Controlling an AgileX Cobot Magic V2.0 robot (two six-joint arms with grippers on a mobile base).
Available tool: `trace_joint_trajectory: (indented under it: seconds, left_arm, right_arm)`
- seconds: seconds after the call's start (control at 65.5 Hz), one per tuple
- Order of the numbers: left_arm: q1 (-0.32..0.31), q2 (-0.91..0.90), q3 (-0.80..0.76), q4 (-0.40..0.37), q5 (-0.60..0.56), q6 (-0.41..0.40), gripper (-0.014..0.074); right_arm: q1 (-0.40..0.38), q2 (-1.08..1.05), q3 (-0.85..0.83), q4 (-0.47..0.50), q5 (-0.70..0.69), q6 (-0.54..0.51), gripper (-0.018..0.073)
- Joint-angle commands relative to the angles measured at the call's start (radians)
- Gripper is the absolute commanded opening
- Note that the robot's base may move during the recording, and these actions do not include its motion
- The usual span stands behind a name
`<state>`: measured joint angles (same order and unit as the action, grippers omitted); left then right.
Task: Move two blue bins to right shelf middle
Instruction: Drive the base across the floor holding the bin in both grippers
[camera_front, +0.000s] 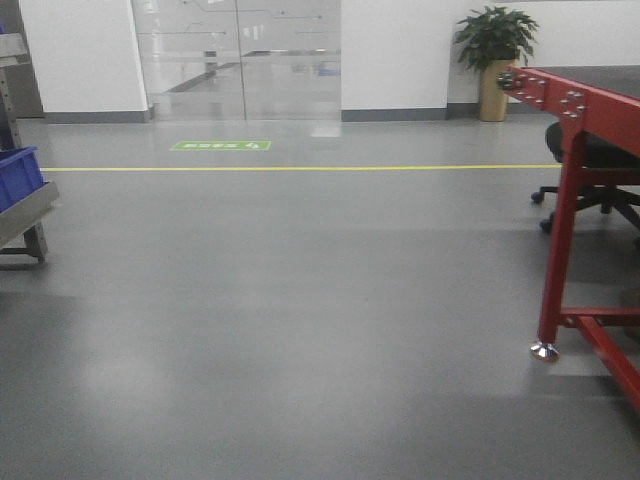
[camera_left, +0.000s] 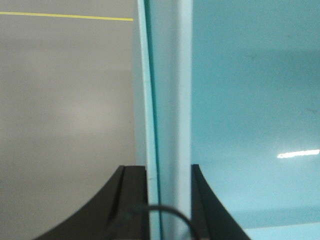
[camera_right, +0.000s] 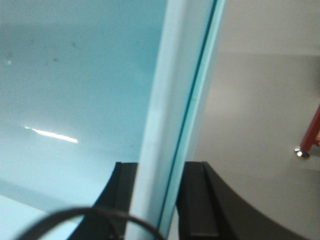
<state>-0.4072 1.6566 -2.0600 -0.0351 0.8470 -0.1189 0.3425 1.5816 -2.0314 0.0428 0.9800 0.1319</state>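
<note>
The pale blue bins (camera_left: 250, 100) fill the right half of the left wrist view and the left half of the right wrist view (camera_right: 75, 75). Along the rim (camera_left: 170, 75) runs a dark teal seam between two layers, as of one tub nested in another. My left gripper (camera_left: 169, 170) is shut on that rim, one finger (camera_left: 132, 200) outside and one inside. My right gripper (camera_right: 157, 167) is shut on the opposite rim (camera_right: 180, 75) in the same way. The bins hang above grey floor. Neither the bins nor the grippers show in the front view. The right shelf middle is out of view.
Grey floor (camera_front: 300, 300) stretches ahead, with a yellow line (camera_front: 300, 168) across it. A red table frame (camera_front: 570, 200) and a black office chair (camera_front: 590, 170) stand at the right. A steel rack with a dark blue bin (camera_front: 18, 175) sits at the left edge. Glass doors (camera_front: 235, 55) and a potted plant (camera_front: 495, 60) are at the back.
</note>
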Motion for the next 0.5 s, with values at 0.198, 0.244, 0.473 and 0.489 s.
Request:
trace_joint_trajectory:
  seconds: [0.198,0.244,0.473,0.489]
  left_arm:
    - [-0.007,-0.010,-0.016,-0.043,-0.103,0.007,-0.0111]
    - [-0.007,-0.010,-0.016,-0.043,-0.103,0.007,-0.0111]
    - [-0.007,-0.005,-0.016,-0.043,-0.104,0.007,-0.0111]
    - [-0.007,-0.005,-0.016,-0.043,-0.104,0.007,-0.0111]
  right_arm:
    - [0.007,-0.019,-0.014,0.046,-0.075,-0.024,-0.0153]
    - [0.007,-0.019,-0.014,0.046,-0.075,-0.024,-0.0153]
    - [0.007,-0.019,-0.014,0.046,-0.075,-0.024,-0.0153]
    - [0.007,-0.019,-0.014,0.046,-0.075,-0.024,-0.0153]
